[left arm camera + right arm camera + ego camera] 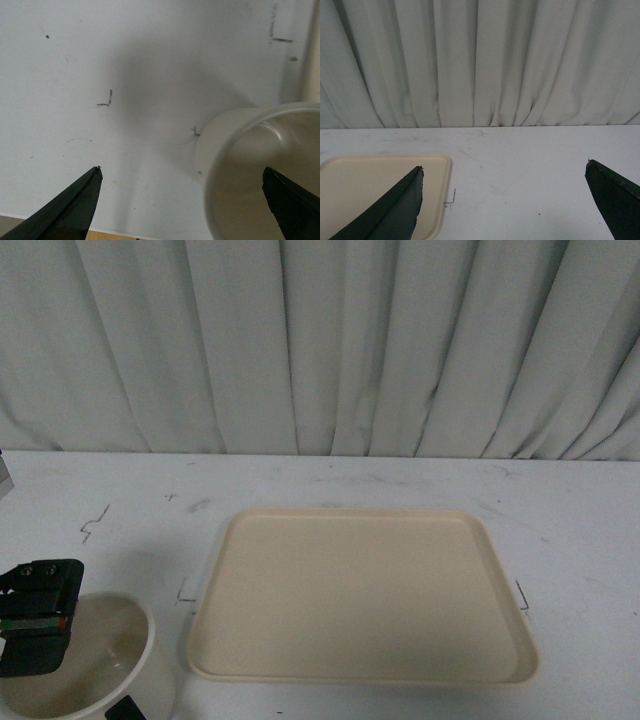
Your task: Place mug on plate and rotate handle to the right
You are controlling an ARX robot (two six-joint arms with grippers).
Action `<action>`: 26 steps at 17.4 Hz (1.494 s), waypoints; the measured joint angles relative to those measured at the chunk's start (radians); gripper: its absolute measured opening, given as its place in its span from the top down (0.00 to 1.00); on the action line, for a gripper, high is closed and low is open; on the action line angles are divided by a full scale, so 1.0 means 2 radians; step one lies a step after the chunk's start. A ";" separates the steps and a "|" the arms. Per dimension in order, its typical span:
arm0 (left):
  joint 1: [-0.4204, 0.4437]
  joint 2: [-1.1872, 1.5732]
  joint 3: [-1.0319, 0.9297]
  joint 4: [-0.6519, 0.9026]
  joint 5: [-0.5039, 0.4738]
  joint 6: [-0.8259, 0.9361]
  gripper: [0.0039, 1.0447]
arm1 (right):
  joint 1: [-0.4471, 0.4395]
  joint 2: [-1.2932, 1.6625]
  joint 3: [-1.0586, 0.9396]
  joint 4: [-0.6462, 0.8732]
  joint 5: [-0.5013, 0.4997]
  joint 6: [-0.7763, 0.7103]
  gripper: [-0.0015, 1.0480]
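The cream-white mug (95, 665) stands upright on the white table at the front left, to the left of the plate. Its handle and its smiley face are hidden. The plate (360, 590) is a large beige tray in the middle of the table, with nothing on it. My left gripper (181, 170) is open over the mug (260, 165): one finger is over the mug's mouth and the other is over the bare table beside it. Its black body (40, 605) shows in the front view. My right gripper (504, 167) is open and holds nothing, over the table beside the plate's corner (432, 200).
A grey curtain (320, 340) hangs behind the table. Small black corner marks (521, 595) are drawn on the tabletop around the plate. The table's near edge (50, 231) shows close to the left gripper.
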 joint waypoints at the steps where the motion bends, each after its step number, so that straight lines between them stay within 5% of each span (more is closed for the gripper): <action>1: 0.004 0.015 0.003 0.005 -0.008 0.000 0.06 | 0.000 0.000 0.000 0.000 0.000 0.000 0.06; 3: 0.006 0.035 0.007 0.022 -0.022 0.000 0.06 | 0.000 0.000 0.000 0.000 0.000 0.000 0.06; 7: 0.000 0.050 0.008 0.024 -0.021 0.002 0.28 | 0.000 0.000 0.000 0.000 0.000 0.000 0.06; 14: 0.000 0.042 0.013 0.011 -0.009 -0.001 0.97 | 0.000 0.000 0.000 0.000 0.000 0.000 0.06; 19: -0.013 0.017 0.065 -0.034 -0.029 0.024 0.97 | 0.000 0.000 0.000 0.000 0.000 0.000 0.06; 26: -0.138 0.165 0.250 -0.047 0.014 0.071 0.97 | 0.000 0.000 0.000 0.000 0.000 0.000 0.06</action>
